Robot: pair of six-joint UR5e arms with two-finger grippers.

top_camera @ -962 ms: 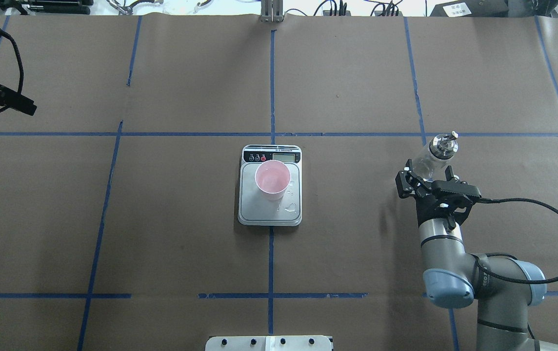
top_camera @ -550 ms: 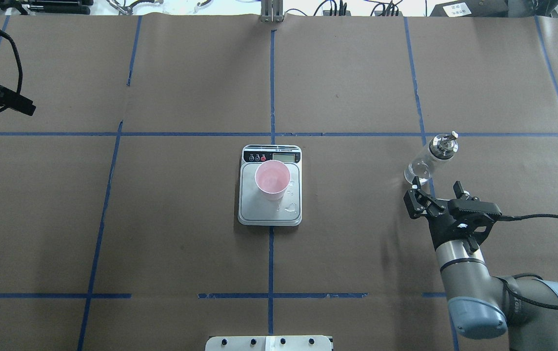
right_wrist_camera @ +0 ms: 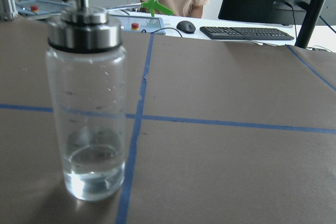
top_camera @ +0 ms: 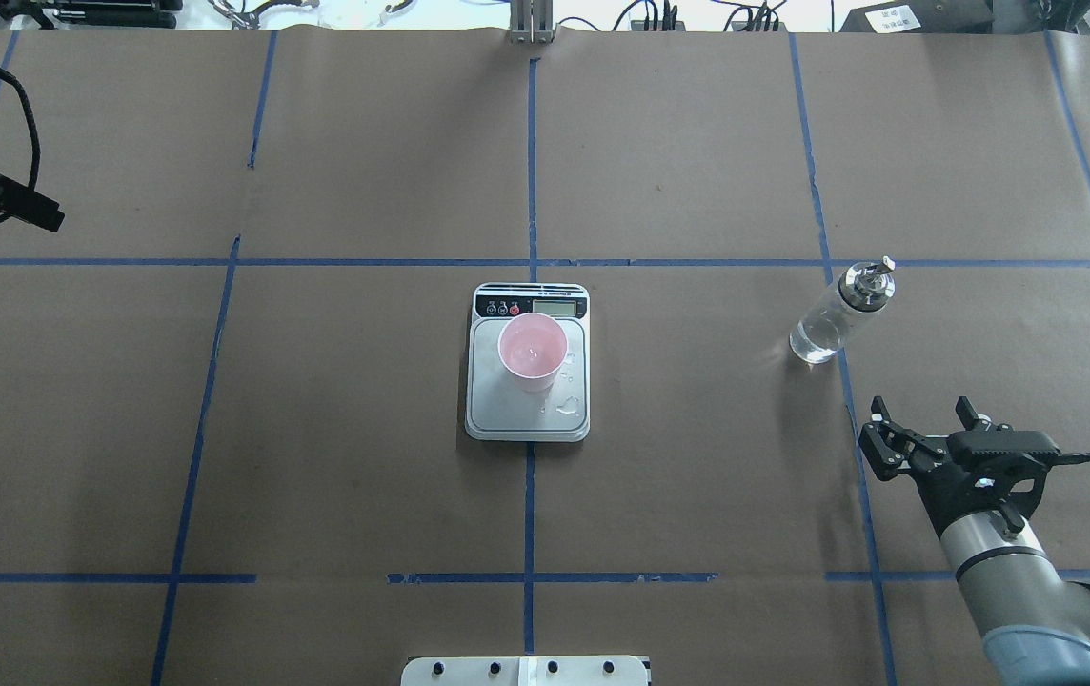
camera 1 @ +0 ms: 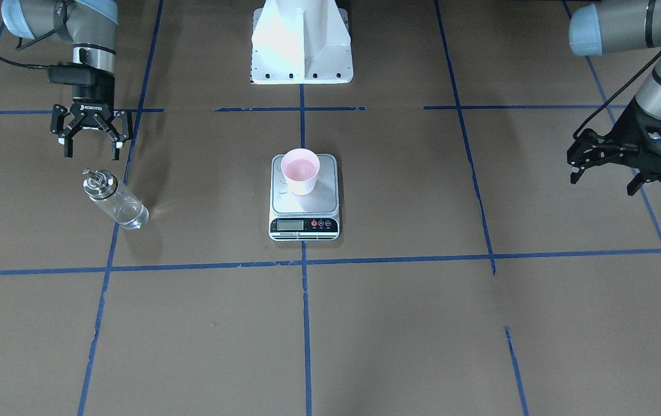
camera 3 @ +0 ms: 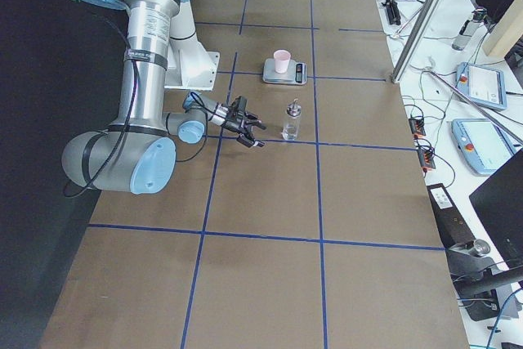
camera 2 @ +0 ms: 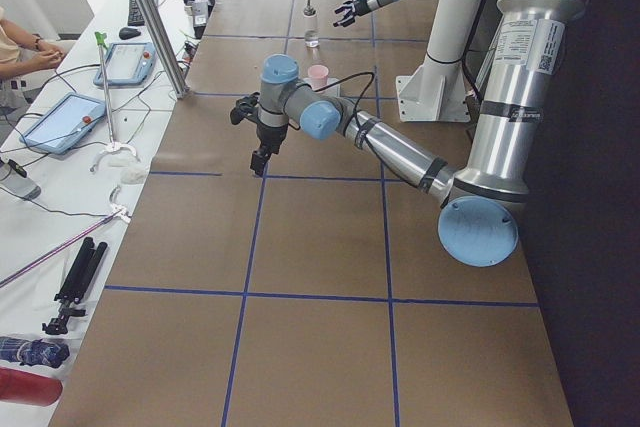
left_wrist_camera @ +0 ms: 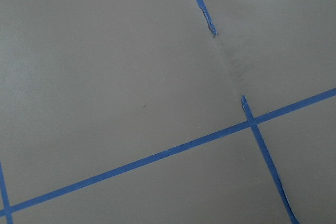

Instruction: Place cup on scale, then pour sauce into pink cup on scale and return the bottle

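Observation:
The pink cup (top_camera: 532, 351) stands upright on the scale (top_camera: 528, 416) at the table's middle; it also shows in the front view (camera 1: 300, 170). The glass bottle (top_camera: 836, 314) stands upright on the table to the right, free of any gripper, with a little clear sauce (right_wrist_camera: 94, 174) at its bottom. My right gripper (top_camera: 921, 419) is open and empty, a short way from the bottle on the robot's side; its open fingers also show in the front view (camera 1: 91, 151). My left gripper (camera 1: 602, 179) is open and empty, above the table's far left.
Drops of liquid (top_camera: 566, 410) lie on the scale's plate beside the cup. Blue tape lines (top_camera: 530, 171) cross the brown paper. The robot's white base (camera 1: 301, 43) stands on the near side of the scale. Operators' desks with a keyboard (right_wrist_camera: 247, 32) lie past the table's far edge.
My right gripper has drawn back from around the bottle toward the robot's side. The bottle stays standing where it was. The cup and scale have not moved.

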